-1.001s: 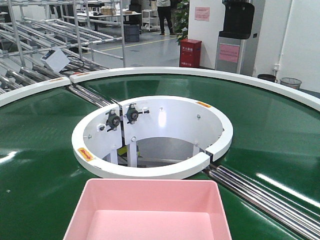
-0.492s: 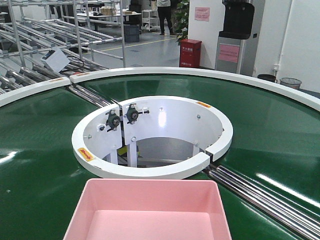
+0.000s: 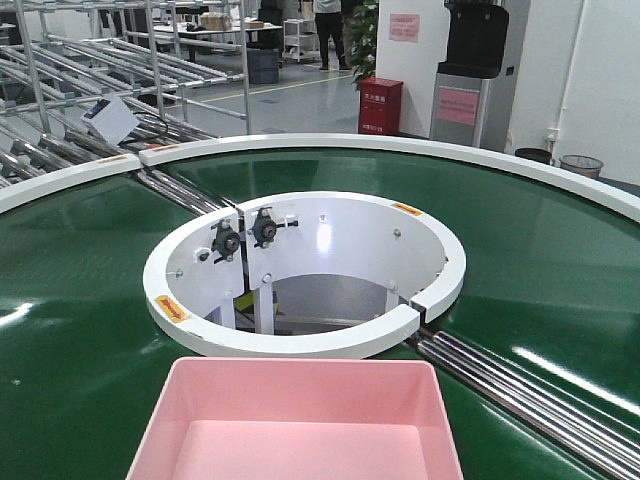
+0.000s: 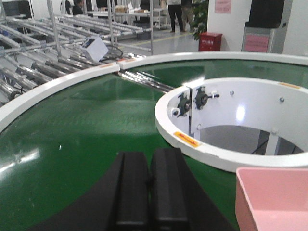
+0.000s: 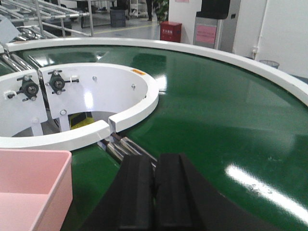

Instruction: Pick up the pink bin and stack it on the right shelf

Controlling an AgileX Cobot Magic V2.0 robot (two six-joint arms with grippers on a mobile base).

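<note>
Factory hall around a curved green conveyor.
Metal roller racks fill the far left; a red cabinet stands by the white wall on a glossy grey floor, light glaring off the belt.

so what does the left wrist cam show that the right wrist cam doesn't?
Left wrist only: the left gripper, shut, empty, and the warning sticker at the near left of the white ring. Right wrist only: the right gripper, shut, empty, and the gap in the ring. Both: the green belt, the ring's bearing mounts and a corner of the pink bin, touched by neither gripper.
</note>
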